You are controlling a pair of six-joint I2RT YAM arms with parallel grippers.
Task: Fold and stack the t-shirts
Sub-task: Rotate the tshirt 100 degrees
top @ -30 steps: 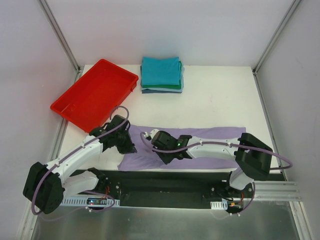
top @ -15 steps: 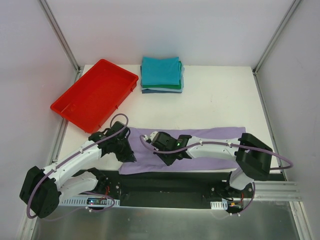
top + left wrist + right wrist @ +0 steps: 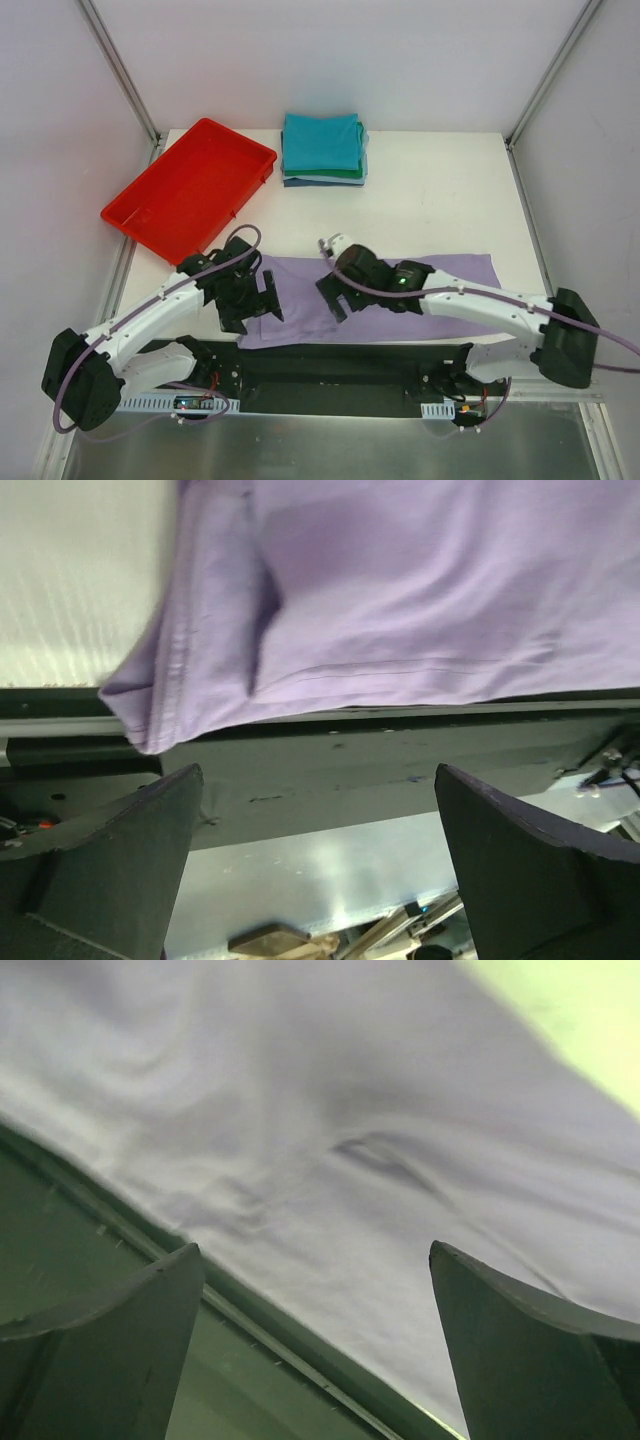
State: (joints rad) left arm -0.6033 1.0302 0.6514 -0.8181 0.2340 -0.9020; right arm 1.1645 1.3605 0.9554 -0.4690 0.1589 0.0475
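Observation:
The lavender t-shirt (image 3: 420, 285) lies as a long folded strip along the table's near edge, its left end hanging slightly over the black base rail. My left gripper (image 3: 262, 304) hovers open over that left end, with nothing between its fingers; in the left wrist view the shirt (image 3: 400, 600) fills the top and the gripper (image 3: 315, 772) frames the rail below it. My right gripper (image 3: 330, 298) is open just above the strip's left-middle, and the right wrist view shows lavender cloth (image 3: 350, 1110) beyond the empty gripper (image 3: 312, 1248). A stack of folded t-shirts (image 3: 322, 148), teal on top, sits at the back.
A red plastic tray (image 3: 150, 215) lies angled at the back left, close to the left arm's wrist. The black base rail (image 3: 340, 365) runs along the near edge under the shirt's hem. Metal frame posts rise at both back corners.
Both grippers went from shut to open and let go of the lavender shirt. The right gripper rose and shifted slightly back and right; the shirt's left end settled flat.

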